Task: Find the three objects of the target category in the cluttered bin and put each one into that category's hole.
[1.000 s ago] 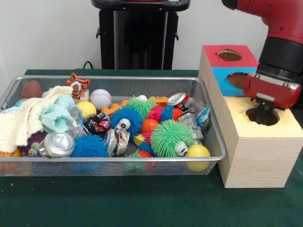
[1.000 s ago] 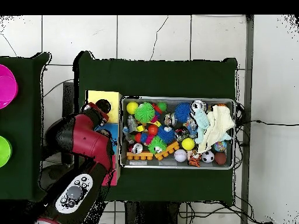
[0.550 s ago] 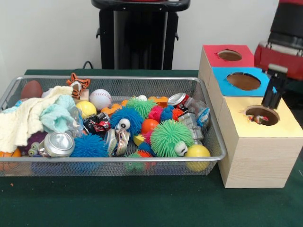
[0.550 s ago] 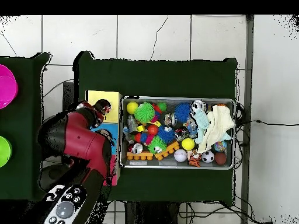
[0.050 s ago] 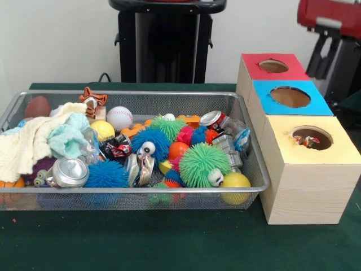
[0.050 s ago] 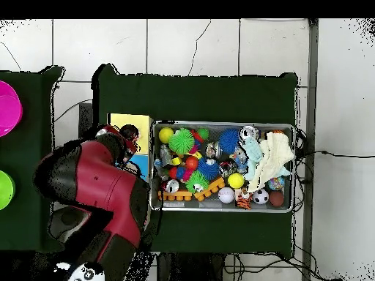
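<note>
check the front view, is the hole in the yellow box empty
No, a small reddish thing shows inside the hole of the yellow box, lying against its left inner edge.

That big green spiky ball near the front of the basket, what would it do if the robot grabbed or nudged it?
The green spiky ball looks soft: its thin rubbery spikes would probably bend and squash under a grip. Being round, it might roll when pushed, though the yellow ball and crushed can crowding it would likely stop it. It probably weighs little for its bulk.
</note>
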